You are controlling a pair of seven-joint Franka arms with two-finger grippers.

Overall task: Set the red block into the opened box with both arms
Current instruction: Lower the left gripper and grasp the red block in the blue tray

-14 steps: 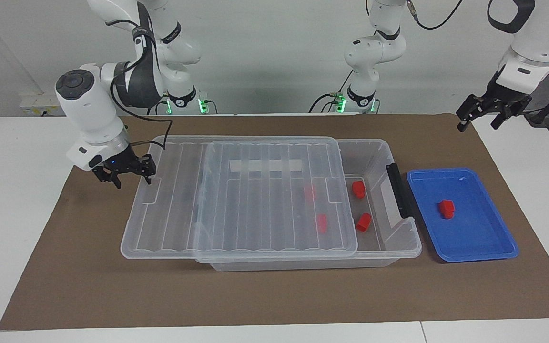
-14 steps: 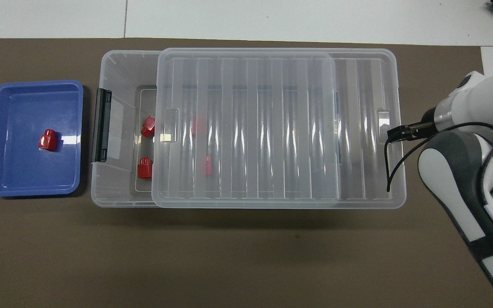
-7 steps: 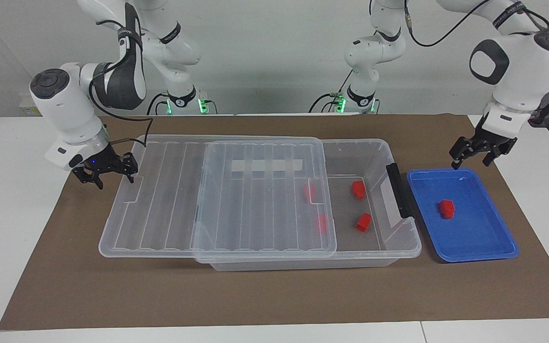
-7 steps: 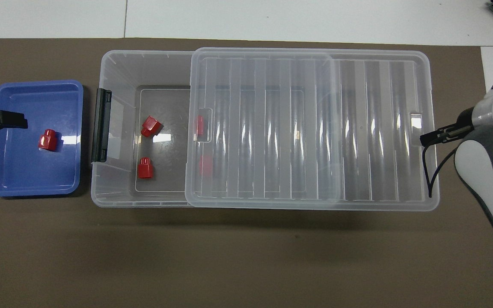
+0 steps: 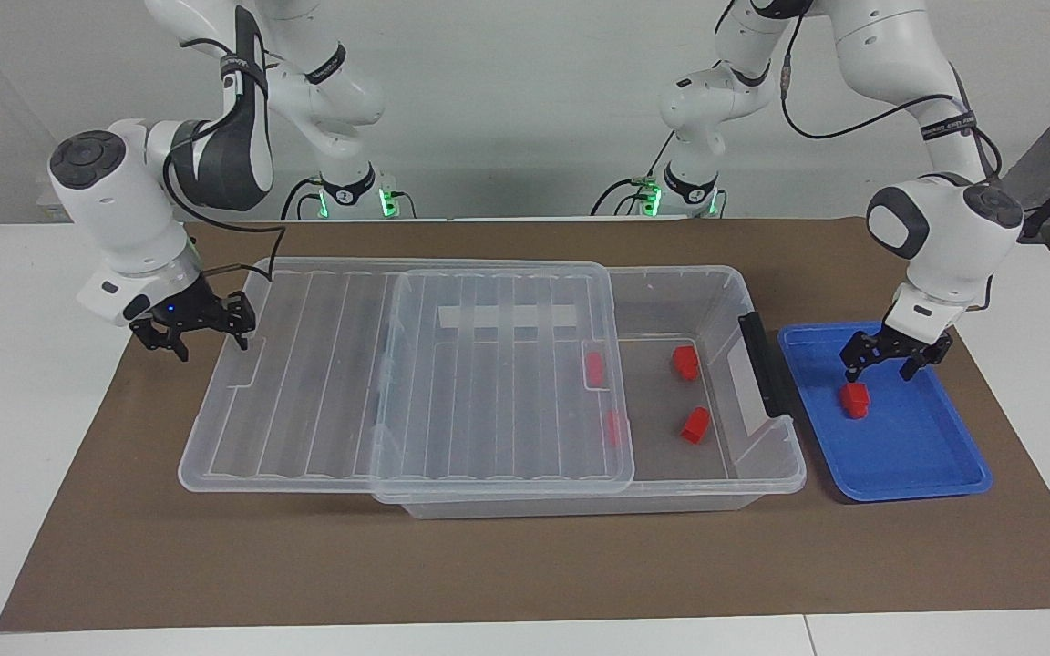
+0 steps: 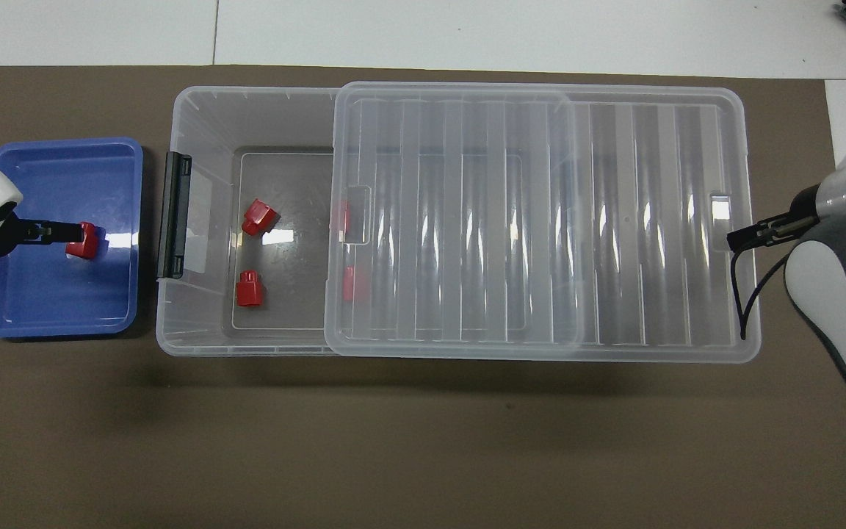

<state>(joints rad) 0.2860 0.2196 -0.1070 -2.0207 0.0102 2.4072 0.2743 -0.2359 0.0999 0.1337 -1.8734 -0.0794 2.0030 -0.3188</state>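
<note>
Red block (image 5: 854, 400) sits alone in the blue tray (image 5: 935, 474), just beside the box (image 5: 766, 474) at its black-handle end; left tool (image 5: 880, 363) hovers right over it, fingers spread, nothing pinched. Right tool (image 5: 190, 330) is at the lid (image 5: 397, 401) edge at the box's other end, spread, touching or gripping I can't tell; lid is slid partway off, handle end open, other red blocks (image 5: 686, 362) inside. Block looks light, rigid, slick plastic; I'd pinch the flat side walls low, not the peaked top.
</note>
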